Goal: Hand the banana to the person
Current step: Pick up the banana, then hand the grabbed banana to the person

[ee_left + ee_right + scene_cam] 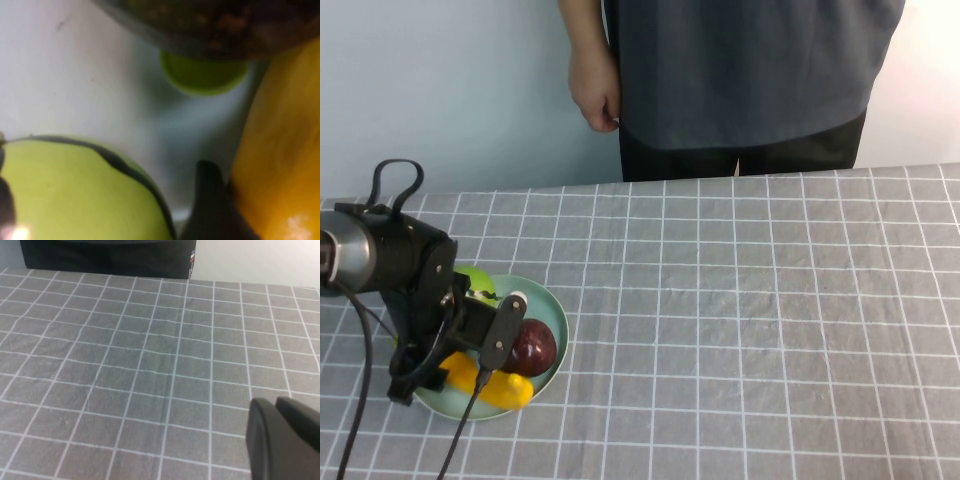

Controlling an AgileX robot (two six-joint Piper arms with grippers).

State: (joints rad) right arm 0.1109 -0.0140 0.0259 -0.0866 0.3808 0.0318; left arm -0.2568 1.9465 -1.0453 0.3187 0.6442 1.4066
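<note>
- Banana (pixel 495 383) lying in pale teal plate (pixel 552 310) at near-left of checked tablecloth (pixel 740 320); long axis roughly left-right along the plate's near rim, angled slightly toward the robot at its right end.
- Left gripper (pixel 445 372) down inside the plate, right over the banana's left portion; clearly the nearer arm.
- From left wrist view: one dark fingertip (pixel 210 210) pressed against or just beside the banana's yellow flank (pixel 280 165); second finger not visible, so cannot tell whether fingers apart or clamped on the fruit.
- Green round fruit (pixel 475 283) on the plate's far side, behind the arm; dark red-purple fruit (pixel 532 346) just beside the banana on its far-right side. Tight quarters for a finger between the two.
- Person (pixel 750 80) standing at far edge of table, hand (pixel 592 90) hanging at side, not extended. Well apart from the plate, up and to the right.
- Right gripper (pixel 285 440) not in high view; wrist view shows it over bare cloth, fingertips appearing together, holding nothing.
- Hidden: banana's left end and the actual contact points, masked by arm and cables; greenish tip not certain.
</note>
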